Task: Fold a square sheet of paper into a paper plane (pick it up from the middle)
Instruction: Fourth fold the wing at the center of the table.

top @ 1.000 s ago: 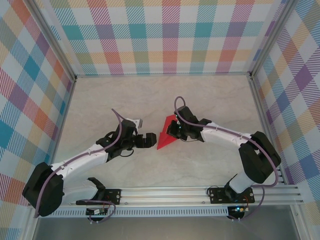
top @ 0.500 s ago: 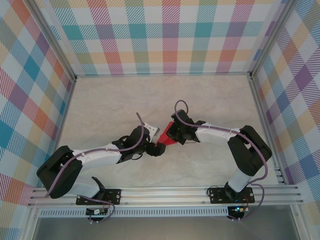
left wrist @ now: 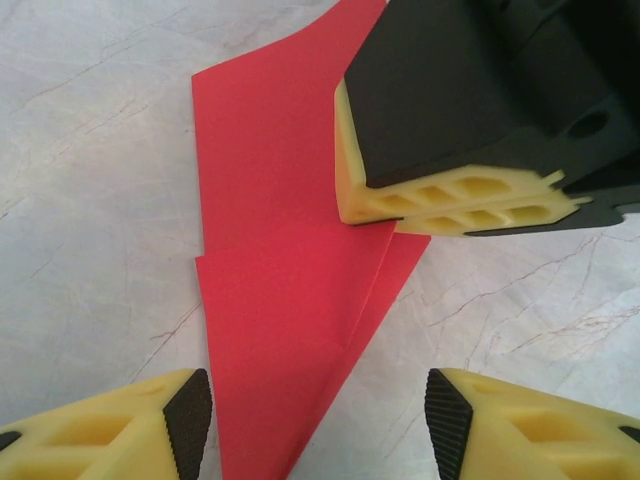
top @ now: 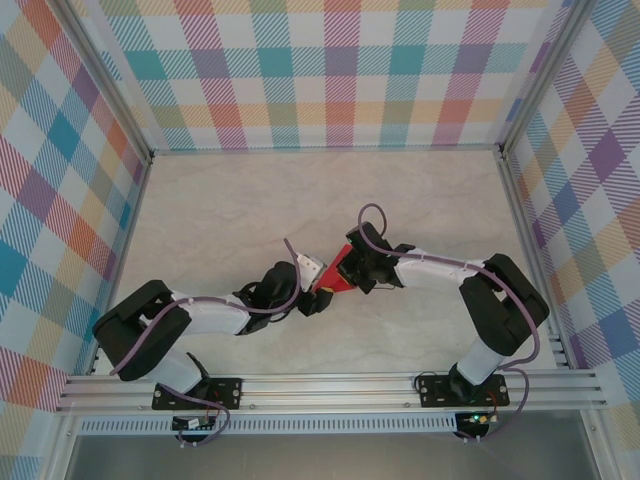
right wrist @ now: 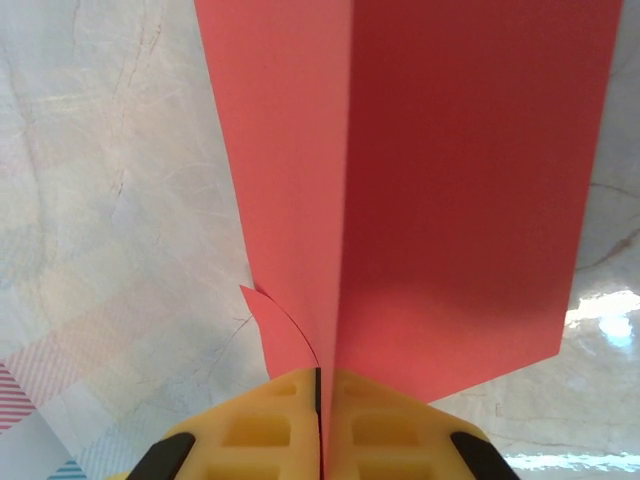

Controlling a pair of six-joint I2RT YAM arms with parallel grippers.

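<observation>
The red square sheet of paper [top: 339, 272] is folded into a pointed dart shape with a centre ridge, lying on the table at mid-centre. My right gripper [right wrist: 320, 400] is shut on its ridge at the wide end, and the paper [right wrist: 440, 170] stretches away from its pads. In the left wrist view the right gripper's yellow fingers [left wrist: 450, 195] pinch the paper [left wrist: 280, 300] from above. My left gripper [left wrist: 318, 425] is open, its pads on either side of the paper's narrow tip. The left pad sits close to the paper's edge and the right pad stands apart from it.
The pale marbled table [top: 230, 210] is walled by checked panels on three sides. An aluminium rail [top: 330, 388] runs along the near edge with both arm bases. The two arms meet at the centre, wrists close together.
My left gripper has moved right up to the paper's tip and its jaws have narrowed. The right gripper has kept its hold and shifted the paper slightly.
</observation>
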